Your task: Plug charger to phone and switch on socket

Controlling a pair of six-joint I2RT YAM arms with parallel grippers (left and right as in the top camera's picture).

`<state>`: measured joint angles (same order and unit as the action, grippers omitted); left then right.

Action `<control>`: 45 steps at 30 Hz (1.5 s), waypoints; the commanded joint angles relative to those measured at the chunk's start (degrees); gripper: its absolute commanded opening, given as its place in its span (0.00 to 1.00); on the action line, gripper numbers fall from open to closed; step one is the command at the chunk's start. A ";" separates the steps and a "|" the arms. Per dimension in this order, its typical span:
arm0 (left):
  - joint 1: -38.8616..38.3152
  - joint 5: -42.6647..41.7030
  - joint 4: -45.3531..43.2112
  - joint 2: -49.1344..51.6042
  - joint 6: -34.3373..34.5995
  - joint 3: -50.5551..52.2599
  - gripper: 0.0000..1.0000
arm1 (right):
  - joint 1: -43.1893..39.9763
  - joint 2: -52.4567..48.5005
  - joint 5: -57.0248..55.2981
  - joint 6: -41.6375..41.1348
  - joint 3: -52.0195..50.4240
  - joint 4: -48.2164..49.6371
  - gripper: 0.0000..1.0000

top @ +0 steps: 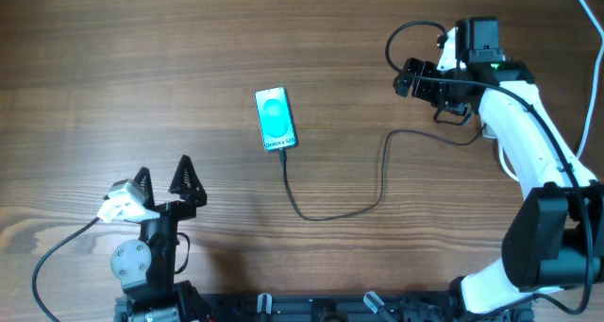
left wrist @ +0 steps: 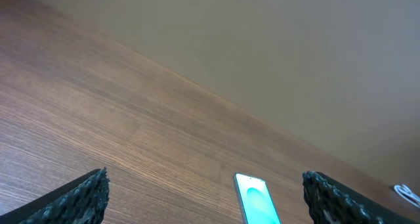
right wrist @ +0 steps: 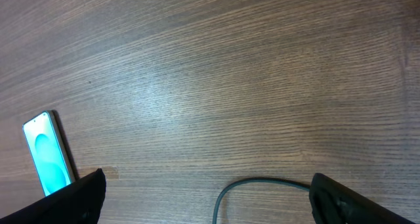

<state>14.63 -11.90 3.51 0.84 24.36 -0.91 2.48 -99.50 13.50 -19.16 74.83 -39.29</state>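
Caught left gripper (top: 162, 168) closest to the lens at the near-left of the table (top: 113, 58), jaws spread wide and holding nothing. Found the phone (top: 276, 119) further along, flat and screen-up on bare wood near the middle, well apart from both grippers, lit teal with its text strip at the near end. Traced the charger (top: 382, 171) from that near end: down in a loop toward the front edge, up again, then off rightward under the right arm (top: 528, 143). Could not confirm the connector tip as seated in the port rather than merely touching the frame. Spotted right gripper (top: 402, 76) at the far right, jaws likewise apart and empty, pointed leftward beyond the cable's run. Saw nothing of the socket, presumably hidden beneath that arm, and so could not read its switch. Noted a white cable (top: 578, 3) crossing the far-right corner.

Judged the likeliest trouble to lie in the slack loop: a snag by the right arm, a tug on the light phone across the wood, a half-seated tip pulled loose. Reckoned a press on an unseen switch liable to miss or to shove the strip, cord dragged along with it. Feared, too, a pinch on the thin lead too far from its tip, with the end free to flex away from the port. Counted no containers anywhere on the table, and so nothing held in one.
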 commanded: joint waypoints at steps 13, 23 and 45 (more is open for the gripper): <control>-0.11 0.87 -0.15 -0.68 0.09 0.59 1.00 | 0.28 -0.70 0.07 0.74 0.15 0.33 1.00; -0.11 0.87 -0.15 -0.68 0.09 0.59 1.00 | 0.31 -0.70 0.04 0.74 0.15 0.33 1.00; -0.11 0.87 -0.15 -0.68 0.09 0.59 1.00 | 0.31 1.73 0.07 0.76 0.15 0.31 1.00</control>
<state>14.63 -11.79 3.51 0.84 24.36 -0.91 2.48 -99.50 13.50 -19.16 74.83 -39.29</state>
